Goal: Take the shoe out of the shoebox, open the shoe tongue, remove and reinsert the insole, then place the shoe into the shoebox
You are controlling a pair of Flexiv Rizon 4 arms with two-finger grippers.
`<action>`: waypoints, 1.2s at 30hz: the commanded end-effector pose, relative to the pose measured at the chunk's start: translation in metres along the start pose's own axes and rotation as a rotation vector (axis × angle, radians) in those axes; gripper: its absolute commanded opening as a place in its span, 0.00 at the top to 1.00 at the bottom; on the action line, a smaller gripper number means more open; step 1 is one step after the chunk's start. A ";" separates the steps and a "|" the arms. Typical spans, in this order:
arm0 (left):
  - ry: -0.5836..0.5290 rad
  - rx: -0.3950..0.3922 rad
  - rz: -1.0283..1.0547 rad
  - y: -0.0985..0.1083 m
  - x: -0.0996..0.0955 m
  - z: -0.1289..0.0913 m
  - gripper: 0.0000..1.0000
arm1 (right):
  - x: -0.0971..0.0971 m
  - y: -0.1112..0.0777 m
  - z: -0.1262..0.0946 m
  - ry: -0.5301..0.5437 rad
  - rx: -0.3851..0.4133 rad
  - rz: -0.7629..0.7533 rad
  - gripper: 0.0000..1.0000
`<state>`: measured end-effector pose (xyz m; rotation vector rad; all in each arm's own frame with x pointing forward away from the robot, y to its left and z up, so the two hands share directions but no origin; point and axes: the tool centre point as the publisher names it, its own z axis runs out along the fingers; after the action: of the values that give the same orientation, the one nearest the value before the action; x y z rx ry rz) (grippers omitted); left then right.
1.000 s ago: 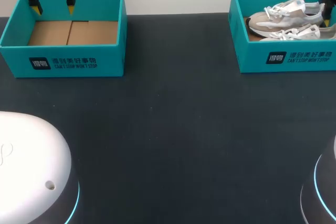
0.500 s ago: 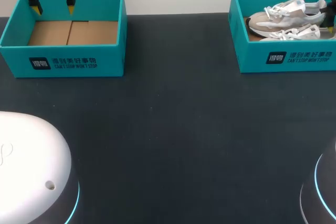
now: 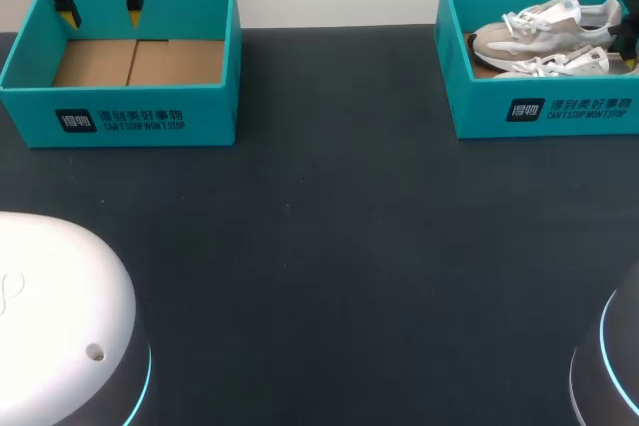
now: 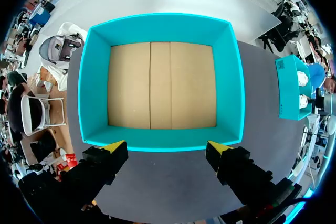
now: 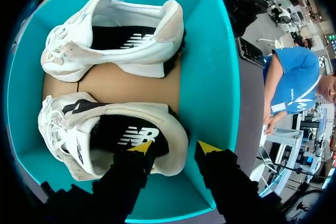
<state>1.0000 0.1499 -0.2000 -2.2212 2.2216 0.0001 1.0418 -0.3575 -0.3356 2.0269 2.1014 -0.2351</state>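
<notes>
Shoes point(image 3: 539, 35) two, shoeboxes point(image 3: 150, 117) two.

Your left claw point(image 3: 100, 15) hangs in the upper left of the frame, pointing straight down, its two yellow-tipped fingers spread wide with nothing between them. Your right claw point(image 5: 175, 148) sits at the far right edge, mostly cut off in the head view. It also points down, yellow tips parted.

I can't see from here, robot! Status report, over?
Left gripper open above empty shoebox. Right gripper open, astride heel of near sneaker in other shoebox. Second sneaker beside it; nothing blocking.
</notes>
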 end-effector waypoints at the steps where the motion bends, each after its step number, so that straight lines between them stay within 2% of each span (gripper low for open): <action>1: 0.000 0.000 0.000 0.000 0.000 0.000 0.00 | -0.002 0.007 0.005 0.005 0.003 0.005 0.50; 10: 0.000 0.000 0.000 0.000 0.000 0.000 0.00 | 0.006 0.008 0.020 -0.003 -0.010 -0.007 0.51; 13: 0.000 0.000 0.000 0.000 0.000 0.000 0.00 | 0.005 0.007 0.025 -0.007 -0.003 0.001 0.53; 16: 0.000 0.000 0.000 0.000 0.000 0.000 0.00 | 0.003 0.006 0.030 -0.011 0.005 0.018 0.59; 18: 0.000 0.000 0.000 0.000 0.000 0.000 0.00 | 0.002 0.006 0.031 -0.018 0.008 0.025 0.74; 19: 0.000 0.000 0.000 0.000 0.000 0.000 0.00 | 0.001 0.006 0.031 -0.021 0.009 0.030 1.00; 22: 0.000 0.000 0.000 0.000 0.000 0.000 0.00 | -0.001 0.006 0.031 -0.030 0.009 0.035 1.00; 28: 0.000 0.000 0.000 0.000 0.000 0.000 0.00 | -0.007 0.001 0.010 -0.050 0.000 0.051 1.00; 32: 0.000 0.000 0.000 0.000 0.000 0.000 0.00 | -0.015 -0.006 -0.016 -0.062 -0.005 0.040 1.00; 36: 0.000 0.000 0.000 0.000 0.000 0.000 0.00 | -0.022 -0.012 -0.053 -0.092 0.012 0.037 1.00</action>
<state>1.0000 0.1499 -0.2001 -2.2213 2.2216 0.0001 1.0422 -0.3749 -0.3175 2.0214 2.0250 -0.3223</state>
